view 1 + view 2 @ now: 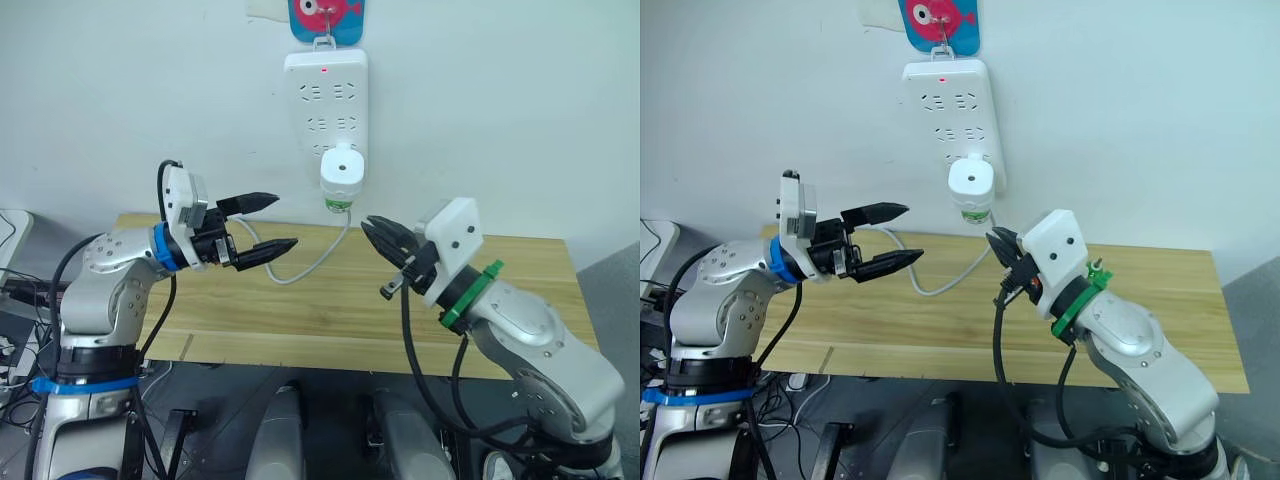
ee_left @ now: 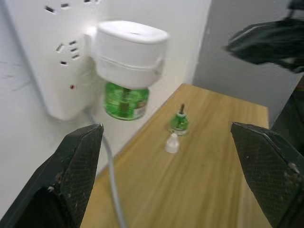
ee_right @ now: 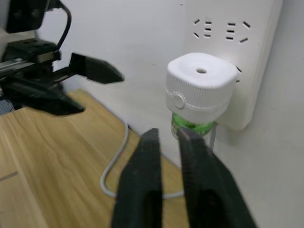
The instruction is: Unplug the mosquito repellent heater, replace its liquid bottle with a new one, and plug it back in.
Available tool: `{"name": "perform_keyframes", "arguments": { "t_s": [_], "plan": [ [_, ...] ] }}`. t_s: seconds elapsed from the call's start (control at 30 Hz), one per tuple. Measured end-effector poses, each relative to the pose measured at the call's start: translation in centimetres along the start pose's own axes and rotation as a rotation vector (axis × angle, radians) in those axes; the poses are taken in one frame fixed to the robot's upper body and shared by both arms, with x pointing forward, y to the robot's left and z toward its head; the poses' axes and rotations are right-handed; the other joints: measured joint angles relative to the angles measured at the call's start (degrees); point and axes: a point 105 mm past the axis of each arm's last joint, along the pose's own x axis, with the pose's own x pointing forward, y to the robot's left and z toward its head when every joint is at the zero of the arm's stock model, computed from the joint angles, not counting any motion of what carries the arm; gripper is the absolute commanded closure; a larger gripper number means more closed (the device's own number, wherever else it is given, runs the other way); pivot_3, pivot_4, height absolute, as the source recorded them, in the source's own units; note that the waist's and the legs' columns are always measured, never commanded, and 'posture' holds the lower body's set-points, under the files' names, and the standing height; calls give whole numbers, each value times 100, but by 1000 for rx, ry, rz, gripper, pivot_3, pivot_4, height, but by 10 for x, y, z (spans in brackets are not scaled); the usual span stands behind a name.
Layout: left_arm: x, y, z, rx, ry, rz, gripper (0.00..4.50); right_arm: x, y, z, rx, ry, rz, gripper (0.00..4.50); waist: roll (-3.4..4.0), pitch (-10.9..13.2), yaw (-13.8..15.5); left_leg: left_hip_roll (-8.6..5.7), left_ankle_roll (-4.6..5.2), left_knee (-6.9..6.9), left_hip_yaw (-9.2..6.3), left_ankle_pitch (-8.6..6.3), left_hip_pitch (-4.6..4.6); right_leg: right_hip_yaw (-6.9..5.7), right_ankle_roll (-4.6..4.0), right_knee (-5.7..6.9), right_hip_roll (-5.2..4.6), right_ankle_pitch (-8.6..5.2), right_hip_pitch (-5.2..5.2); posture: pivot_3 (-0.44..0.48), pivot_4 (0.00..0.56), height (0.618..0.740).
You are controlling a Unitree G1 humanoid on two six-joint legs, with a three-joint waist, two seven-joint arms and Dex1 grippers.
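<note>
The mosquito repellent heater (image 1: pixel 341 168) sits plugged into the lowest row of sockets on the white power strip (image 1: pixel 325 100), which hangs on the wall above the back edge of the counter (image 1: pixel 330 320). Its round white top with the centre hole faces up, and a green liquid bottle (image 2: pixel 126 100) hangs screwed in beneath it. The strip's grey cable (image 1: pixel 310 262) droops from below the heater onto the counter.

I judge the heater to be light, hard and smooth, so it could slip under a weak pinch. The ribbed band around its white body looks like the best place to take hold, squeezing from both sides and pulling straight away from the wall so the prongs do not bend. The bottle looks breakable and would twist if grabbed, so I would leave it alone while unplugging.

My right claw (image 1: pixel 377 234) hovers just below and beside the heater, not touching, its two black fingers nearly together with a narrow gap. It must open before it can grip. My left claw (image 1: pixel 265 225) hangs over the counter, well apart from the heater, spread wide and holding nothing.

Further along the counter near the wall stand a small green bottle with a wick (image 2: pixel 179 122) and a little white cap (image 2: pixel 172 143), just beside each other; the bottle is likely the replacement.
</note>
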Motion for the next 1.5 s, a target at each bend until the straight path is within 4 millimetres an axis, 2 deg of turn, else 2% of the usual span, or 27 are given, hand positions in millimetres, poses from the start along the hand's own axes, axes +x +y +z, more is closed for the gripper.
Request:
{"name": "perform_keyframes", "arguments": {
  "t_s": [0.13,0.23,0.33,0.87,1.23,1.5],
  "plan": [
    [-2,-10,4,-9,-45,8,0,17,4,-10,-7,-21,-6,4478,0,0,0,-1,0,-1,7,0,0,7,0,-3,-2,0,0,132,298,740],
    [-3,-17,3,-34,-57,-2,0,29,2,-7,-25,-59,-32,4478,-1,-1,11,2,0,0,2,0,0,2,0,-2,0,0,0,139,299,740],
    [-3,-18,13,-26,-84,12,0,35,-1,-4,-36,-85,-61,4478,-2,-1,39,-1,0,-1,4,0,-1,5,0,-3,-1,0,0,139,297,740],
    [-1,-20,20,11,-97,22,0,47,2,-7,-27,-96,-85,4478,-2,-1,94,1,0,-5,6,0,1,6,0,-5,-1,0,0,147,300,740],
    [-1,-20,22,21,-99,16,0,47,-3,-8,-15,-87,-121,4478,-1,-1,125,1,0,-6,9,-1,0,8,0,-15,-2,0,0,141,306,740],
    [2,-18,23,30,-101,10,0,44,-4,-17,0,-54,-132,4478,-1,-1,131,5,0,-11,12,-1,-1,7,0,-33,-1,0,2,134,301,740]
  ]
}}
